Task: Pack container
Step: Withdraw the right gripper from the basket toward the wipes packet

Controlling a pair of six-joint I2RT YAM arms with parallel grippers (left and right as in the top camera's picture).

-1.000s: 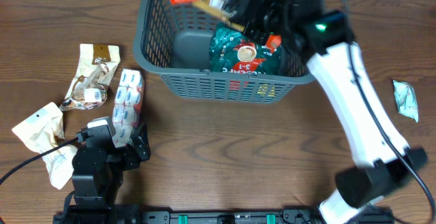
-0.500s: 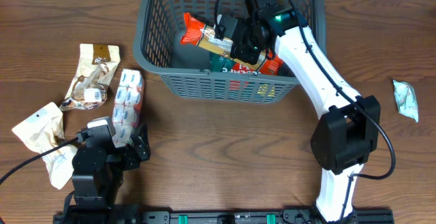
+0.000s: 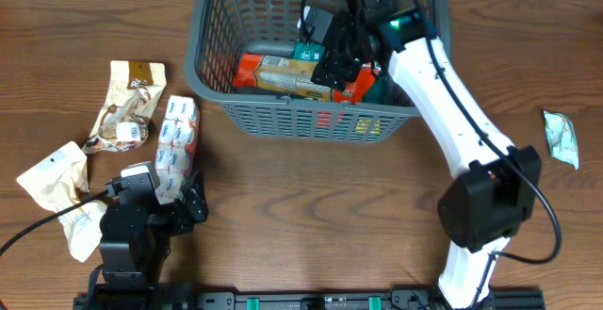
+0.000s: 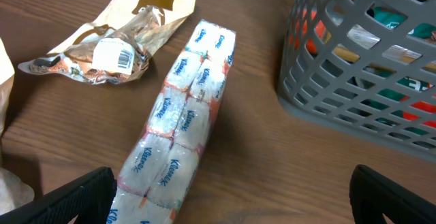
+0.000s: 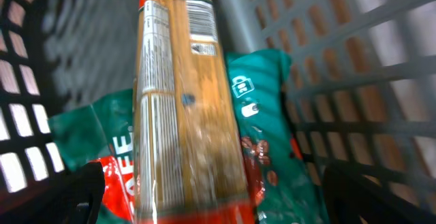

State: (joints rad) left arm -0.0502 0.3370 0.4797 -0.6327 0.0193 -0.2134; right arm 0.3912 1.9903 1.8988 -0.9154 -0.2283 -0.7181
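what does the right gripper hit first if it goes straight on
Most likely the orange-and-tan packet, lying straight ahead of the right gripper on the green packet in the container; depth is unclear.

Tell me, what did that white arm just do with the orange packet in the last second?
The right gripper carried the orange packet down into the container, laid it flat across the green packet and opened, letting go. The left gripper, the tissue pack and the brown wrappers stayed put.
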